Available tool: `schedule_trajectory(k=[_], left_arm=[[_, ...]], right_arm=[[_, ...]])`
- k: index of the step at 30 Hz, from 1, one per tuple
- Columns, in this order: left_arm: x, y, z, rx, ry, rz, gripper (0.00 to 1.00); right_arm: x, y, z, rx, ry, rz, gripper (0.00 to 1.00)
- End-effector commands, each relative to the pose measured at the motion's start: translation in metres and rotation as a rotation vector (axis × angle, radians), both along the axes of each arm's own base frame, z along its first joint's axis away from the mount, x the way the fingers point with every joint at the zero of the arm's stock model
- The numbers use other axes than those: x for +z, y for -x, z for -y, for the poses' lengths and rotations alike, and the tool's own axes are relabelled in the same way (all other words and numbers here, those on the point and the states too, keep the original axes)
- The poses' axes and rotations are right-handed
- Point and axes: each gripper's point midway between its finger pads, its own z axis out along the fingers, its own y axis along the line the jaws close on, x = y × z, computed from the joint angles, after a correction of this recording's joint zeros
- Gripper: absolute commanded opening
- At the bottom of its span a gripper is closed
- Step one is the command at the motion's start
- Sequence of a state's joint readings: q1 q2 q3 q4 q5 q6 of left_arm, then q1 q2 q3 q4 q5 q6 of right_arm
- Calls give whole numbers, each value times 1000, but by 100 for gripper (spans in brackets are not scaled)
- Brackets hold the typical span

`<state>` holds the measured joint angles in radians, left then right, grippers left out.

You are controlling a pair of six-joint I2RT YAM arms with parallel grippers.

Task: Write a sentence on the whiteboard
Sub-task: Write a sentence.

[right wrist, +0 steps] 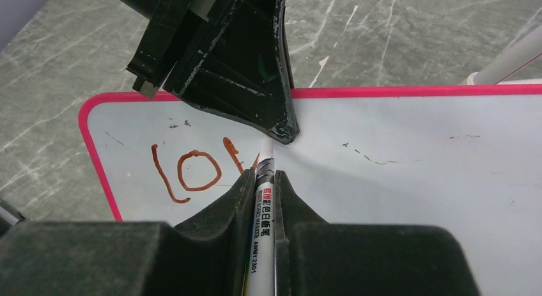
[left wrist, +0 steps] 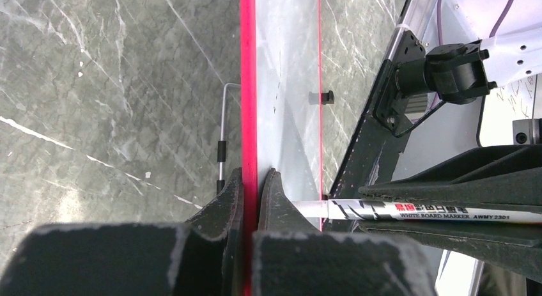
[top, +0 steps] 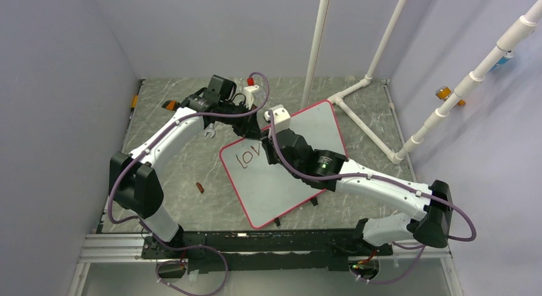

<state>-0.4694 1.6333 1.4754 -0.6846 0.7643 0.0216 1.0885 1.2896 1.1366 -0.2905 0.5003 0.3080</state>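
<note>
Right wrist view: right fingers (right wrist: 238,203) clenched on the marker (right wrist: 264,200), its tip at the whiteboard (right wrist: 415,194) mid-frame. The sentence (right wrist: 198,171) reads "lo" plus a stroke, lower left. Left fingers (left wrist: 229,203) pinch the board's red rim. Board looks light, stiff, slick, and may slide on the desk (top: 204,213). Grip the rim, press gently.

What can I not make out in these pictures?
Tip of the marker: right wrist view, hidden under a finger of the left gripper.
The sentence past "lo": right wrist view, the right gripper covers it; top view, a "v" shows.
Small red thing on the table: top view, too small to name.
</note>
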Motion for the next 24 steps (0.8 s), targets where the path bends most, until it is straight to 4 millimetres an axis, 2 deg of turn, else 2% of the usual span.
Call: schedule_trajectory(k=[1,14,19,24], left_arm=[[7,-33,-15,45,-107,275,0],[6,-34,-15,51,-110,275,0],[7,-34,-15,50,-108,276,0],[6,-34,-15,49,-111,275,0]], right_arm=[[8,-13,3,-34,27,35,0],[28,12,24,-7,-99,10,0],[22,15,34,-24,-96,7,0],[14,14,33,-26,-86,-1,0]])
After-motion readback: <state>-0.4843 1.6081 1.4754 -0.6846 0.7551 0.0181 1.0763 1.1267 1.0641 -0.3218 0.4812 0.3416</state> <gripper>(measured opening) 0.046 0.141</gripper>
